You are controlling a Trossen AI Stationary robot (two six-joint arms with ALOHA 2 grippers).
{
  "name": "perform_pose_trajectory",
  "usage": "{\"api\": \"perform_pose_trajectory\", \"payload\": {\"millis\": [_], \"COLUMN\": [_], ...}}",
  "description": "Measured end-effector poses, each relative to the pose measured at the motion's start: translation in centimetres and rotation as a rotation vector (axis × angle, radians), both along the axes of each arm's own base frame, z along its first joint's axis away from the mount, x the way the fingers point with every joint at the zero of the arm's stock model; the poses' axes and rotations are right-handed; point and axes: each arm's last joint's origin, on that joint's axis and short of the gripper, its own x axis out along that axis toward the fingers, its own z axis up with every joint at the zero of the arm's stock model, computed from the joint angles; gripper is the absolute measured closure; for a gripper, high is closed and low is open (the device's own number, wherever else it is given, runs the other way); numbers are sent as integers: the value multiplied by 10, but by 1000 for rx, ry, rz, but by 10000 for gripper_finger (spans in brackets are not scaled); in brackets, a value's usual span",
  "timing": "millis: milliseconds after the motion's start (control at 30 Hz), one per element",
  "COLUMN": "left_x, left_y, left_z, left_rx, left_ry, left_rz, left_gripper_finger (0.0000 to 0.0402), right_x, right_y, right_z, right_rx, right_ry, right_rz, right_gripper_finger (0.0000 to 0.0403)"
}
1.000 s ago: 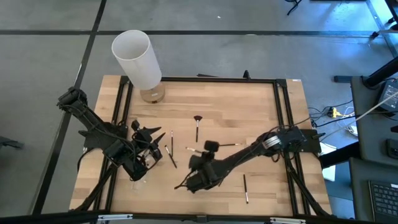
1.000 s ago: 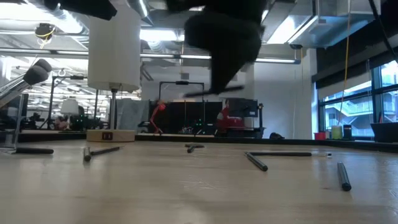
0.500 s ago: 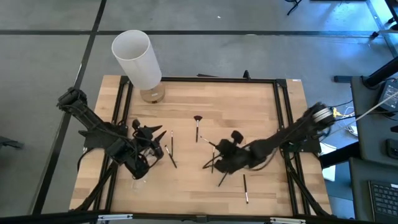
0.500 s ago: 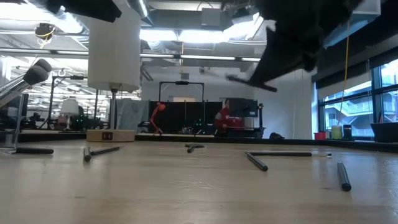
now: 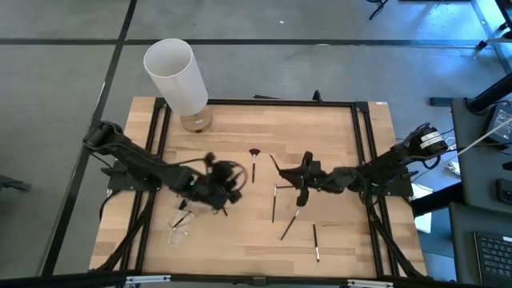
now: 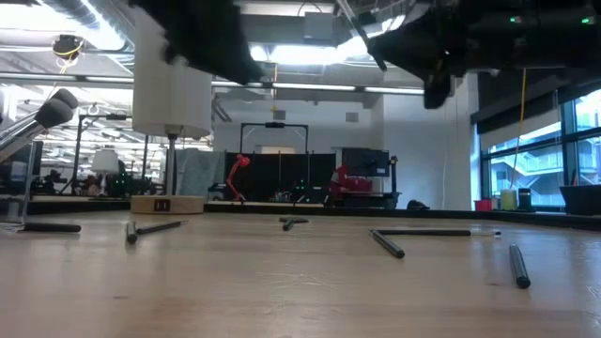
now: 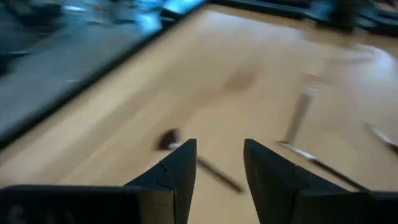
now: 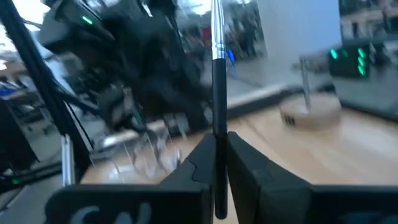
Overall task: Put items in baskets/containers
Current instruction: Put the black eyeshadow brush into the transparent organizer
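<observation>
While the right arm holds one brush up off the table, the job looks to be at the carry step, with most brushes not yet put away. On the left side, one tall white lamp (image 5: 172, 70) stands at the back edge of the table (image 5: 352, 136), on its round wooden base. The left claw (image 5: 227, 179) hangs over the wood left of the middle; its two fingers (image 7: 180, 168) are apart and nothing is between them. Near the front left lies the one clear cup (image 5: 180, 228), very hard to see, and I cannot tell which way its mouth points. Toward the middle lies one fan brush (image 5: 254, 163). Right of it I count four more thin brushes lying loose: one (image 5: 273, 205), another (image 5: 289, 226), a third and a fourth (image 5: 316, 242) nearest the front. More may hide by the left arm, so I cannot give a full count. The right claw (image 5: 299, 181) is above the middle of the table, squeezed tight on one more brush (image 8: 217, 68), which sits crosswise at its fingertips. I think the next move is to bring that brush over to the cup, line its end up with the mouth, and let go only once it is inside. The cup may tip or roll, so the empty left claw may need to hold it.
</observation>
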Motion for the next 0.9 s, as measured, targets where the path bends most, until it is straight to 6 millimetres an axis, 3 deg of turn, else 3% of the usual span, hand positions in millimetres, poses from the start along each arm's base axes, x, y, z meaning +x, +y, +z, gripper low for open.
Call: {"api": "perform_pose_trajectory", "payload": {"millis": [167, 300, 600, 900], "left_x": [36, 46, 54, 55], "left_y": [9, 15, 30, 17], "left_z": [-12, -14, 9, 14], "left_rx": [4, 39, 78, 62], "left_ry": [-44, -88, -194, -241], "left_rz": [-132, -129, -245, -388], "left_gripper_finger": [272, 272, 272, 271], "right_x": [6, 5, 1, 1], "right_y": [-16, -17, -15, -11], "right_z": [10, 15, 21, 19], "right_rx": [-67, -75, -77, -92], "right_ry": [-75, -137, -200, -179], "right_rz": [60, 136, 204, 251], "right_gripper_finger": [370, 370, 369, 369]}}
